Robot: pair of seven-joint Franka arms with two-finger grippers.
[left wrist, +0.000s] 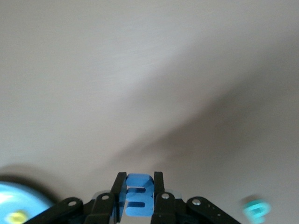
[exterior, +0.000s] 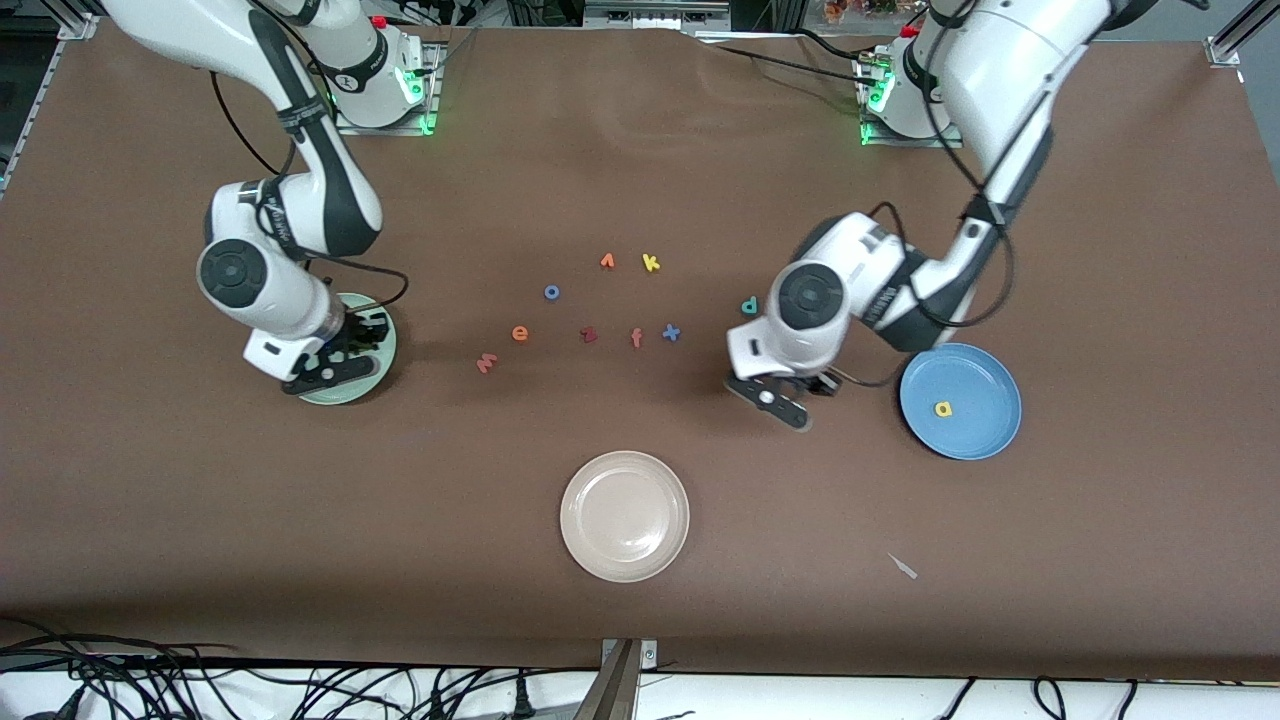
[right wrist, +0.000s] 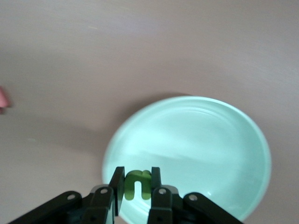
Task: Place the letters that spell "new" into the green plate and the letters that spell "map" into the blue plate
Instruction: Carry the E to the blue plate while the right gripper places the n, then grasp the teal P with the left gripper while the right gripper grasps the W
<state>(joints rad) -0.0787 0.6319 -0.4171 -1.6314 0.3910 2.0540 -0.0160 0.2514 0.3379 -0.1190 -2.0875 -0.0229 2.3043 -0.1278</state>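
Left gripper (left wrist: pixel 139 198) clamped on blue m (left wrist: pixel 139 200), over bare table between teal p (exterior: pixel 749 306) and blue plate (exterior: pixel 975 435) holding yellow a (exterior: pixel 943 408). Right gripper (right wrist: pixel 137 186) pinched on olive-green n (right wrist: pixel 137 185), directly above green plate (right wrist: pixel 210 144); orange e (exterior: pixel 520 333) and salmon-pink w (exterior: pixel 487 363) off toward table's middle.

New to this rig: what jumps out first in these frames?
Both arms are mid-carry: the right pincer is shut on the olive-green n over the green plate, and the left pincer is shut on the blue m over bare table beside the blue plate, which already holds the yellow a. Between them sits a loose cluster of small letters, with a beige plate nearer the front camera.
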